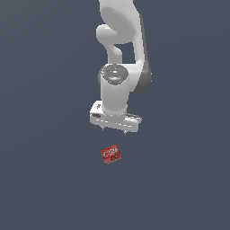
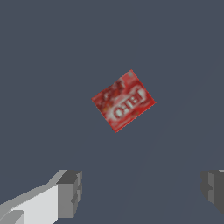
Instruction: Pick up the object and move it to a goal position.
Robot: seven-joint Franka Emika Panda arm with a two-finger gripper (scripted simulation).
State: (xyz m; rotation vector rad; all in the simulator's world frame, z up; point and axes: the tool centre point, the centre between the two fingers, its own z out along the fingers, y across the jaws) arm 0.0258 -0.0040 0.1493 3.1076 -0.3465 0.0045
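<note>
Plain dark grey-blue desk (image 1: 45,179) fills both views, with no markings on it. On it lies the object (image 1: 111,154), a small flat red box with white lettering on its upper face, turned at an angle so that its edges run diagonally in the exterior view. It rests flat, face up, and nothing touches it.

Above it the white arm (image 1: 120,54) comes down from the upper edge of the exterior view, its wrist pointing straight down. The claw (image 1: 116,128) hangs clear of the desk, a little above the box and slightly toward the exterior view's right of it, with open space between them.

The wrist view shows the red box (image 2: 123,101) near the middle of the picture, lettering readable only as blurred white shapes. Two grey fingertips (image 2: 70,192) stand far apart at the sides of that view, so the claw is spread wide and grips nothing.
</note>
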